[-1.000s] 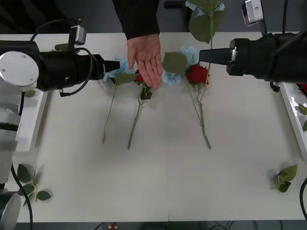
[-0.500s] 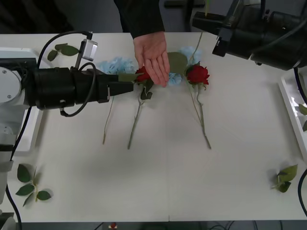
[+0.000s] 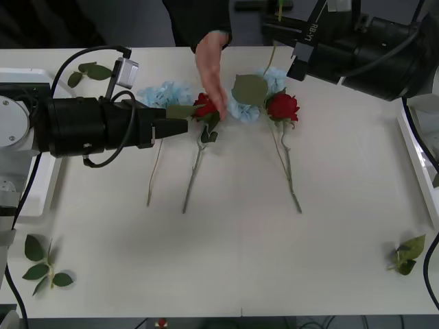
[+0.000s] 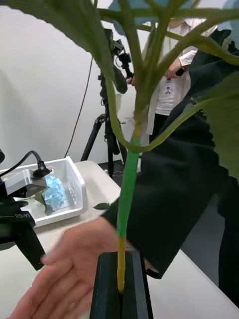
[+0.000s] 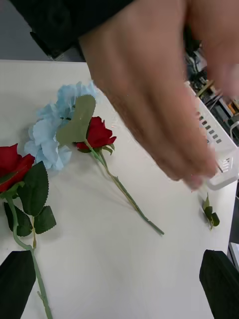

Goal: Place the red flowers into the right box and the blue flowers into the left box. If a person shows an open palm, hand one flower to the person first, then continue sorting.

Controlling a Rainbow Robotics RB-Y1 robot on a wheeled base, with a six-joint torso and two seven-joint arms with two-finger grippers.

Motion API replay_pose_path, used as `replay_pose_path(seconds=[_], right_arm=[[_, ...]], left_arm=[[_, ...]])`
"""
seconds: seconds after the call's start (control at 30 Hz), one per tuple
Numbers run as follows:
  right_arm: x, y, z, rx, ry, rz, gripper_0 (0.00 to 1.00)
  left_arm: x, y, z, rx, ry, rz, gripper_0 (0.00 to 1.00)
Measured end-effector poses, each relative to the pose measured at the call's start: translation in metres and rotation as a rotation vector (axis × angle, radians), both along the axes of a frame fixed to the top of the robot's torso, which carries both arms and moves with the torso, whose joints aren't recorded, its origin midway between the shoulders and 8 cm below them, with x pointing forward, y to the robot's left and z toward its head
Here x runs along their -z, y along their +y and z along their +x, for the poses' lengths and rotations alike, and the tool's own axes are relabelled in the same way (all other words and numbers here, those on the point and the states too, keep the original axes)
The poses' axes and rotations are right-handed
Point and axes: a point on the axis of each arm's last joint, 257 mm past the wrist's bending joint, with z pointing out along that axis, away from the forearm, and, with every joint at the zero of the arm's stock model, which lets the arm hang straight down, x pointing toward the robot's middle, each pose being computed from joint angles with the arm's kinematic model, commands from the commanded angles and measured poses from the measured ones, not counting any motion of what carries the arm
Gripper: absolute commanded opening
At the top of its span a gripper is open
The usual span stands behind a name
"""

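White table (image 3: pixel 226 260), person's hand (image 3: pixel 210 68) edge-on, right end effector (image 4: pixel 120 291) clamping stem (image 4: pixel 127 194)

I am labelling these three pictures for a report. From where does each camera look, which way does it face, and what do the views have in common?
Front view: above the arms, looking down at the table; left gripper and right gripper show.
Right wrist view: on the right arm, facing the person's sleeve; right gripper shut on a flower stem.
Left wrist view: on the left arm, facing across the table; open black fingers at the corners.
Shared: the person's hand and, in front and left wrist views, the red flowers.
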Motion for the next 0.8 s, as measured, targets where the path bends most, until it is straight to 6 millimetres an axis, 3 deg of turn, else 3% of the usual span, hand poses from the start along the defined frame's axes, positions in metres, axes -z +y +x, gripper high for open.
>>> replay_pose_path(seconds=[0.6, 0.63, 0.67, 0.73, 0.8], right_arm=[[0.0000, 0.0000, 0.0000, 0.000, 0.000, 0.000, 0.03], [0.0000, 0.0000, 0.0000, 0.000, 0.000, 0.000, 0.27], [0.0000, 0.0000, 0.0000, 0.000, 0.000, 0.000, 0.43], [0.0000, 0.0000, 0.0000, 0.000, 0.000, 0.000, 1.00], [0.0000, 0.0000, 0.0000, 0.000, 0.000, 0.000, 1.00]], left_arm=[[-0.0001, 0.0001, 0.0000, 0.000, 0.000, 0.000, 0.96], [-0.0001, 0.0001, 0.0000, 0.000, 0.000, 0.000, 0.96], [-0.0001, 0.0001, 0.0000, 0.000, 0.000, 0.000, 0.96], [-0.0001, 0.0001, 0.0000, 0.000, 0.000, 0.000, 0.96], [-0.0001, 0.0001, 0.0000, 0.000, 0.000, 0.000, 0.97]])
